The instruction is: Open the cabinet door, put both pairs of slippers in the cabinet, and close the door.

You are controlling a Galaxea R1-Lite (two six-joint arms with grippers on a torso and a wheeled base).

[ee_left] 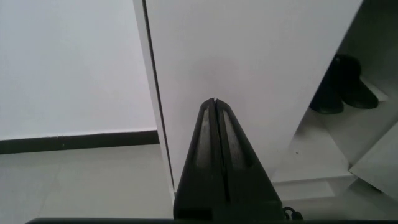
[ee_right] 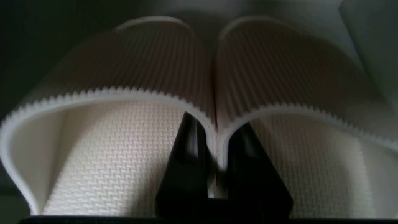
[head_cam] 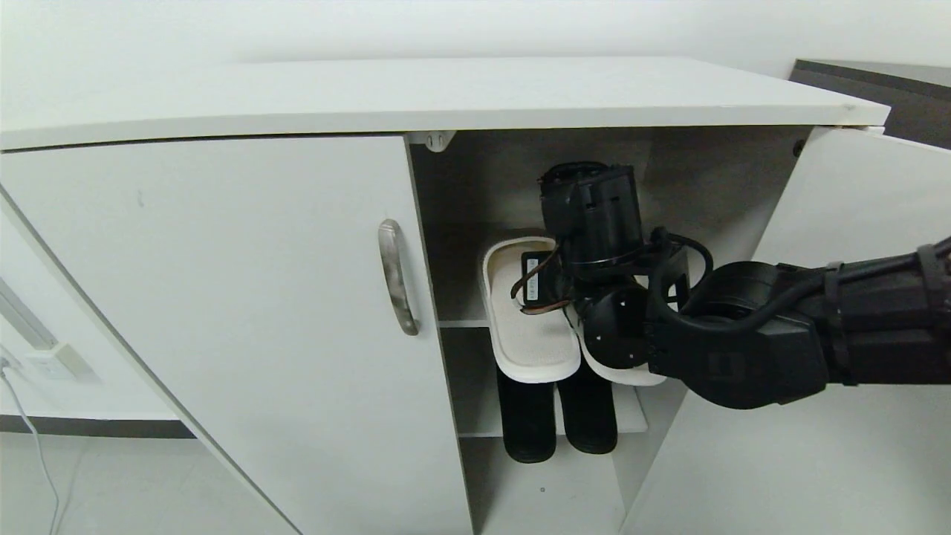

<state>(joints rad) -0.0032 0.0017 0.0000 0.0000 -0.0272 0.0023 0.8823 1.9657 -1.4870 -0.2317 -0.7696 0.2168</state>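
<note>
Reaching into the open right half of a white cabinet [head_cam: 446, 89], the robot's right arm holds a pair of white slippers [head_cam: 531, 342] on the upper shelf [head_cam: 462, 324]. The two slippers lie side by side and touching, soles down. Their long axis runs from near to far, with the toes pointing into the cabinet and the rounded heels hanging out over the shelf's near edge. Up close they are cream-white foam. Each has a broad ribbed strap with a scalloped edge and a footbed pressed with a fine zigzag pattern.

The right gripper [ee_right: 214, 149] comes in from the heel side with one black finger [ee_right: 186, 162] inside each slipper. The jaws are clamped together on the two inner walls where the slippers meet.

On the lower shelf [head_cam: 631, 420], directly beneath, sits a pair of black slippers [head_cam: 529, 423]. They are also side by side and lie near to far, with their near ends jutting past the shelf edge.

The cabinet's left door [head_cam: 223, 297] is closed and carries a vertical metal handle [head_cam: 397, 276] near its right edge. The right door [head_cam: 839, 245] is swung wide open to the right.

The left gripper [ee_left: 214, 106] sits low in front of the closed left door, its jaws pressed fully together with nothing between them.
</note>
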